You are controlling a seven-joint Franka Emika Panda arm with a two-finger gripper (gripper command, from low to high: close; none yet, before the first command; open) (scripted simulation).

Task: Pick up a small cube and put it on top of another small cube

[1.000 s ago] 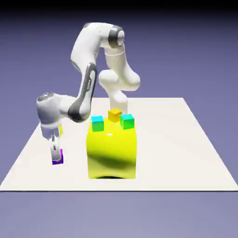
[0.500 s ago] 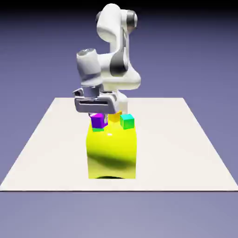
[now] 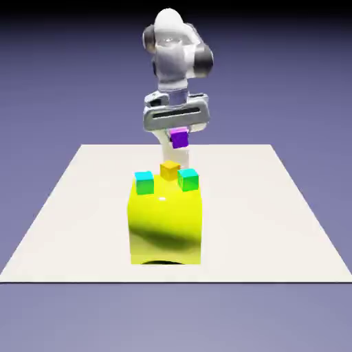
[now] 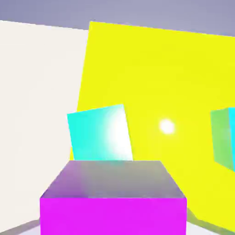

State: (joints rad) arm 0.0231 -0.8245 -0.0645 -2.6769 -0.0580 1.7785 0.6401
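Swung right and raised since a half-second ago, the gripper [image 3: 179, 132] is closed on the magenta-purple cube [image 3: 179, 139], which sits between its fingertips, above the yellow block [image 3: 165, 223] and apart from it.

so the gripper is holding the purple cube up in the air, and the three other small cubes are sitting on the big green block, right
One thing is off: the big block is yellow, not green, as the exterior view shows. The rest stands: the gripper holds the purple cube in the air, and the three other small cubes sit on that block.
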